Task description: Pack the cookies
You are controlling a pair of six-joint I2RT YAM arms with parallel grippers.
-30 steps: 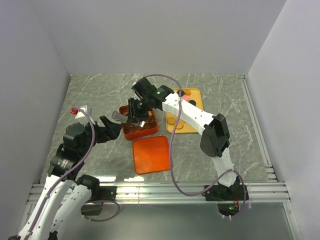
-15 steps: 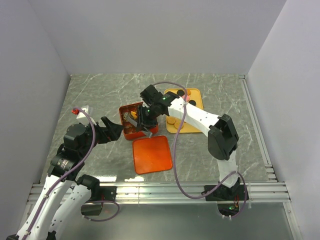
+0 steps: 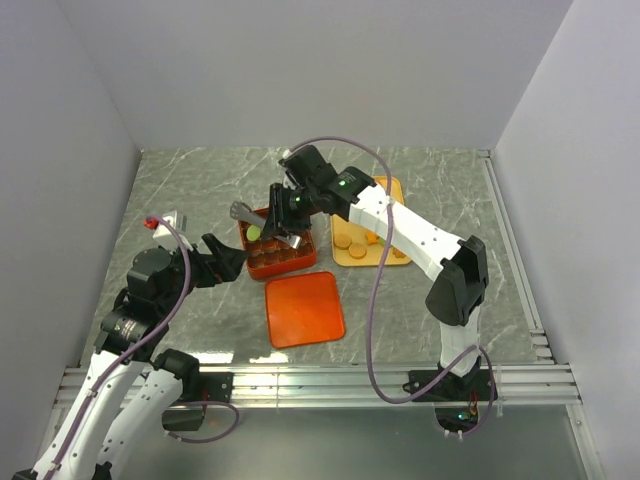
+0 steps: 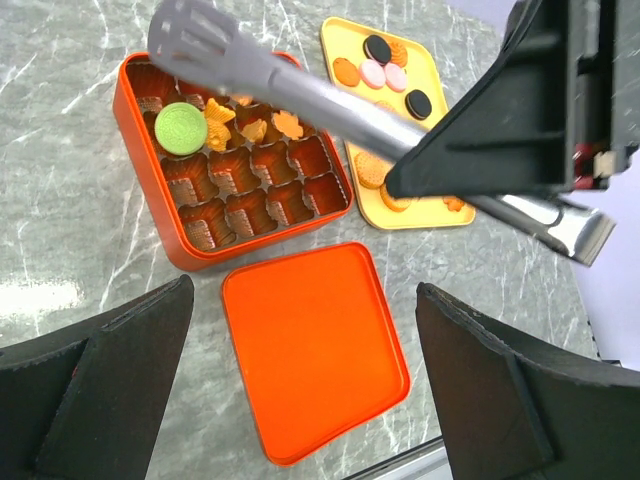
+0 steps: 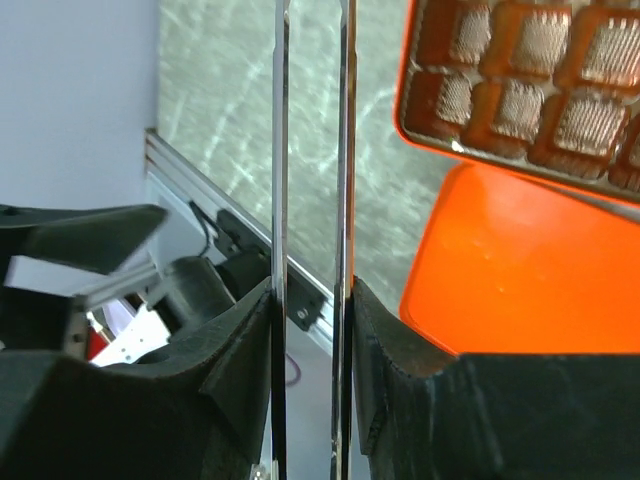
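Left wrist view: right gripper, jaws clamped on metal tongs, hovers over the gridded box holding a green cookie and a few tan ones. More cookies wait on the yellow tray. Left gripper idles, jaws apart. Likely next: swing the tongs to the tray.

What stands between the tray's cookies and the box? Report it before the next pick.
Nothing visible separates the cookies on the tray from the box. Its lid lies on the table in front, and most compartments are empty. The right gripper holds tongs over its far left corner.
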